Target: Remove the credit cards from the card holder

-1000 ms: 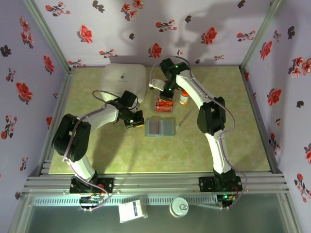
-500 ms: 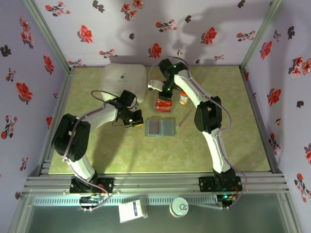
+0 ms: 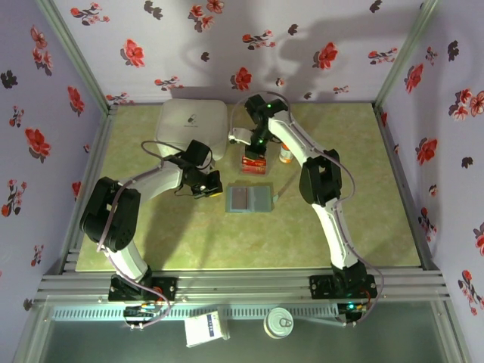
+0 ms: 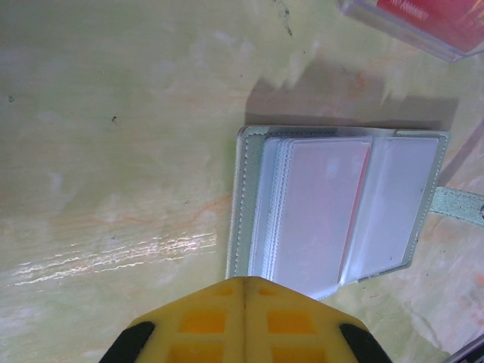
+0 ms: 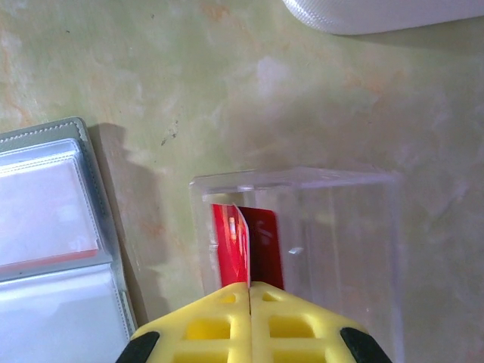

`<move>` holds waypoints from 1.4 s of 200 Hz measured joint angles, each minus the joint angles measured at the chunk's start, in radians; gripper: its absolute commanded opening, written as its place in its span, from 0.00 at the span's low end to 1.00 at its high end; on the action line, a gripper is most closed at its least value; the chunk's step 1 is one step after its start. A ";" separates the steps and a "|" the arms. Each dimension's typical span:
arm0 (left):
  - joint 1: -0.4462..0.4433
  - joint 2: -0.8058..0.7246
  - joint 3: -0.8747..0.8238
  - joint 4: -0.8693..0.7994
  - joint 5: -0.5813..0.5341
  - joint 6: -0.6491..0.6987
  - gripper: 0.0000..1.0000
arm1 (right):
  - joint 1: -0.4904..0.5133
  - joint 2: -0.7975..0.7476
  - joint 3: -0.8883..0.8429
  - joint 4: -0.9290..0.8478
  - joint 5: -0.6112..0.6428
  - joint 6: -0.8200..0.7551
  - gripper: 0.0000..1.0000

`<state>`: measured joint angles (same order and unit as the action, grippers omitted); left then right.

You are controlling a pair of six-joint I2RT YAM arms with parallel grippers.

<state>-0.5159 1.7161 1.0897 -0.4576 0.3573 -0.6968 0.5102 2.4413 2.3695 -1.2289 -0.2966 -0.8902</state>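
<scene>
The white rounded box (image 3: 192, 127) is set at the far left of the green marbled mat (image 3: 151, 242). The orange-capped bottle (image 3: 285, 153) is stood by the right arm, and a clear plastic tray (image 5: 318, 227) is placed between the two, just beyond the card holder (image 3: 249, 199). The soft grey-teal holder is laid open and flat near the middle of the mat with its see-through sleeves faced up. A pale red sleeved card (image 4: 325, 197) is seen through one of them, and a strap tab (image 4: 457, 204) is stuck out at one side.

The left gripper (image 4: 243, 286) is held just beside the holder's left edge, its yellow fingers pressed together on nothing. The right gripper (image 5: 249, 287) is closed on a thin red credit card (image 5: 240, 246), pinched edge-on over the tray, where a further red card (image 5: 266, 249) is stood.

White lettering is printed on a red card in the tray, but it is too blurred to be read with certainty. A small dark mark on the white box cannot be read either
</scene>
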 measured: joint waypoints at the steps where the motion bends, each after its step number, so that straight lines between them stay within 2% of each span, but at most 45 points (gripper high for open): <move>1: 0.000 0.000 0.000 0.000 0.000 0.000 0.03 | 0.000 0.000 0.000 0.000 0.000 0.000 0.11; 23: 0.000 0.000 0.000 0.000 0.000 0.000 0.03 | -0.002 0.003 0.000 0.000 0.001 0.008 0.24; 33: 0.000 0.000 0.000 0.000 0.000 0.000 0.03 | -0.003 0.003 0.000 0.001 0.002 0.005 0.27; 66: 0.000 0.001 0.000 0.000 0.000 0.000 0.03 | -0.013 -0.005 -0.023 0.017 0.002 0.018 0.27; 97: 0.000 0.002 0.000 0.001 0.001 0.000 0.03 | -0.020 -0.072 -0.146 0.090 0.013 0.068 0.27; 125: 0.000 0.002 0.000 0.001 0.001 0.000 0.03 | -0.019 -0.161 -0.270 0.223 0.039 0.188 0.23; 153: 0.000 0.007 0.000 0.008 0.001 0.000 0.03 | -0.012 -0.206 -0.321 0.348 0.055 0.320 0.23; 207: 0.000 0.011 -0.018 0.021 0.001 0.000 0.03 | 0.049 -0.193 -0.335 0.451 0.102 0.470 0.28; 280: 0.000 0.011 -0.043 0.032 0.001 0.000 0.03 | 0.092 -0.132 -0.328 0.449 0.187 0.503 0.39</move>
<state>-0.5159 1.7267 1.0462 -0.4259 0.3584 -0.6964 0.6022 2.3096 2.0411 -0.7795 -0.1097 -0.3874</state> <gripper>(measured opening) 0.037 0.373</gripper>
